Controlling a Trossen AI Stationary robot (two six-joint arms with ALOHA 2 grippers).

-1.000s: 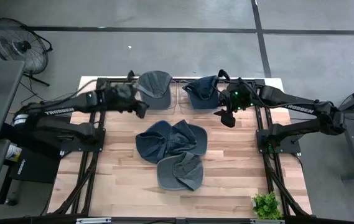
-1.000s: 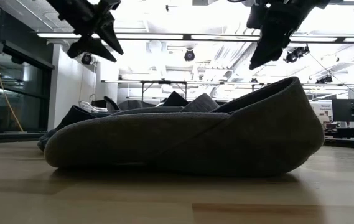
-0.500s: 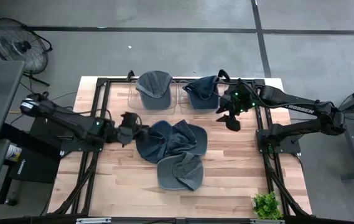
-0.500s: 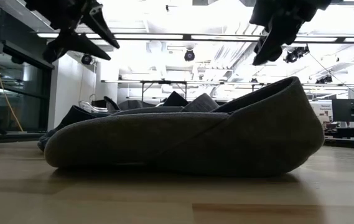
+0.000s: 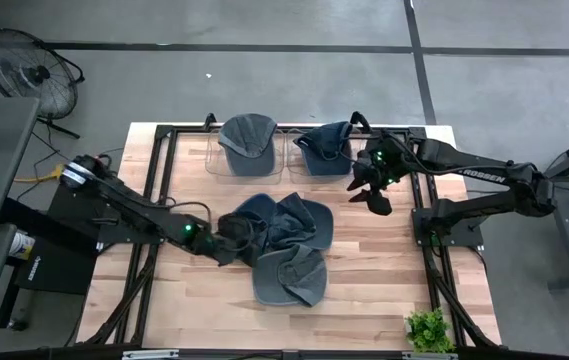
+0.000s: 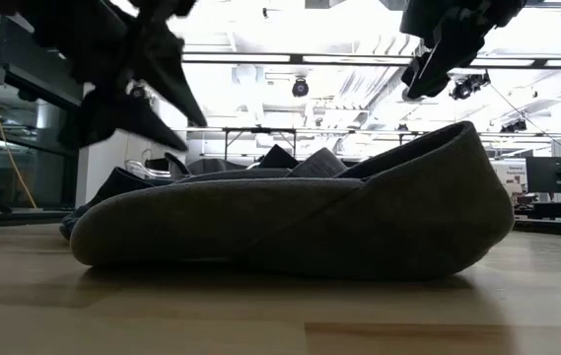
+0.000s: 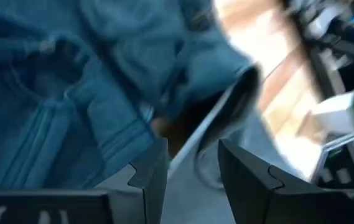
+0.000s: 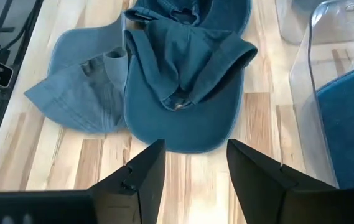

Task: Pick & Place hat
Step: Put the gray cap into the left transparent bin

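- Hats (image 5: 276, 222) lie piled at centre frame in the high view; the lowest hat (image 5: 290, 276) has its long axis tilted, running lower left to upper right.
- Left gripper (image 5: 226, 249), fingers parted, empty, at the pile's left edge.
- Right gripper (image 5: 373, 196), parted, empty, hovers upper right.

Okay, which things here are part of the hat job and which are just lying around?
Part of the job:
- pile of blue hats mid-table
- two clear bins, each holding a hat
- left gripper, open at the pile's edge
- right gripper, open, empty, beside the bins

Lying about:
- small green plant at the table corner
- floor fan
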